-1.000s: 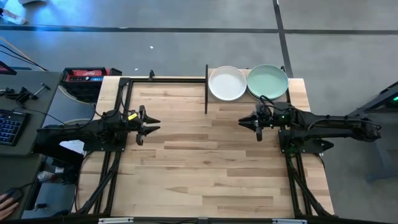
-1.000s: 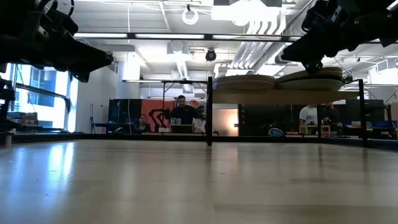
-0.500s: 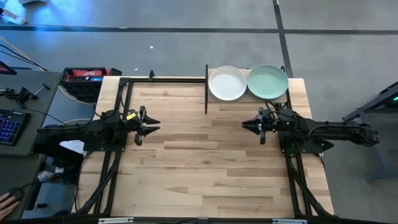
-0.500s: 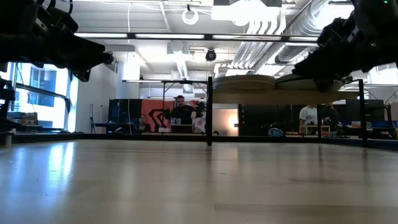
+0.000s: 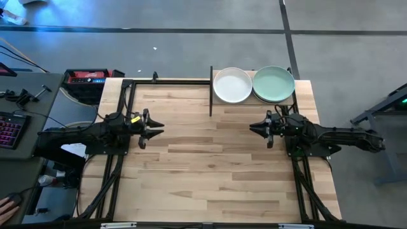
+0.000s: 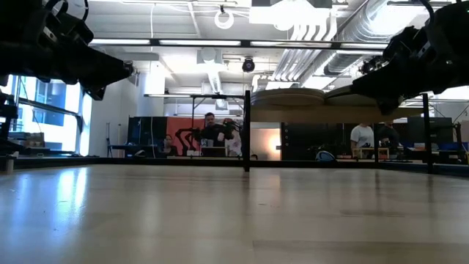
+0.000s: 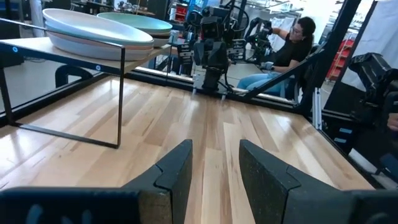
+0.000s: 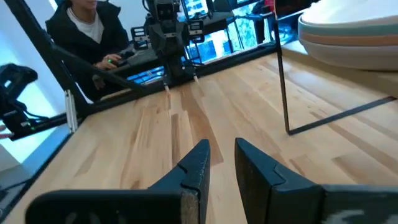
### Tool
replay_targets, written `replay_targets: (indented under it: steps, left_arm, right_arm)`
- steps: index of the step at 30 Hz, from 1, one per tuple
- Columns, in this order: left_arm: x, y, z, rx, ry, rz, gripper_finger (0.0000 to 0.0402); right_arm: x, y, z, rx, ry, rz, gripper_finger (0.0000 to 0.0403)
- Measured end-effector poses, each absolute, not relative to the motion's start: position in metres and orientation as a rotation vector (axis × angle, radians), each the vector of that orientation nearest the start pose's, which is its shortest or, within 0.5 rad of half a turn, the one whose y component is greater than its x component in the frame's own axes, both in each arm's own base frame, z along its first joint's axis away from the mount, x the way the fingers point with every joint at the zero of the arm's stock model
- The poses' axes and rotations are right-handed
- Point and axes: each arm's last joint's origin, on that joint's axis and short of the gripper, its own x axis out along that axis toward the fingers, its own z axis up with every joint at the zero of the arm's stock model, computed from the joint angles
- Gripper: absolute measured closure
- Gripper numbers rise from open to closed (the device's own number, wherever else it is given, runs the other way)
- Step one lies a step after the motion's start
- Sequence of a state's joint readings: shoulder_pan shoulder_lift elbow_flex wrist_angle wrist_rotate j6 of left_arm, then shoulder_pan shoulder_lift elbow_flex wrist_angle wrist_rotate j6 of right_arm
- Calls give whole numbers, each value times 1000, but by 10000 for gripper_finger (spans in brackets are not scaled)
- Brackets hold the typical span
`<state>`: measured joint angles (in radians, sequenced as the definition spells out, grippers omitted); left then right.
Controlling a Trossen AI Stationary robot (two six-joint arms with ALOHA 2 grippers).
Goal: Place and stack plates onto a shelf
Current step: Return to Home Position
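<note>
The shelf (image 5: 299,97) stands at the table's far right on thin black posts. Two stacks of plates rest on it, one topped by a pale white plate (image 5: 232,85) and one by a mint green plate (image 5: 273,84). Both stacks also show in the left wrist view (image 7: 93,32) and in the low view (image 6: 289,97). My left gripper (image 5: 158,127) hovers over the table's left middle, open by a narrow gap (image 7: 214,168) and empty. My right gripper (image 5: 253,129) hovers just near of the shelf, open by a narrow gap (image 8: 222,163) and empty.
Black frame rails (image 5: 127,102) run along the table's left, far and right sides. A red box (image 5: 88,76) and a keyboard (image 5: 9,130) lie off the table's left. People sit in the room beyond (image 6: 212,132). Bare wooden table top (image 5: 210,165) lies between the arms.
My right gripper has drawn back from the shelf, toward the table's right edge and slightly toward its near edge, still empty. The plates on the shelf have stayed in place.
</note>
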<state>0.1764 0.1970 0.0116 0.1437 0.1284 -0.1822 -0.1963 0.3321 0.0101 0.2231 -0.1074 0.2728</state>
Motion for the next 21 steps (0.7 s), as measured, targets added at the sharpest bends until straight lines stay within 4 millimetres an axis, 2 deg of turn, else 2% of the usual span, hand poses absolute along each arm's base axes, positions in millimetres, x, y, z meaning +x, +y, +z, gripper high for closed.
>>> replay_targets:
  steps: [9, 17, 21]
  left_arm:
    - [108, 16, 158, -191, 108, 66, 282]
    - [108, 16, 158, -49, 118, 72, 282]
    - [108, 16, 157, -92, 120, 74, 282]
  right_arm:
    - [115, -20, 151, 259, 172, -108, 345]
    - [115, -20, 149, 266, 199, -113, 345]
    - [114, -19, 146, 270, 227, -116, 345]
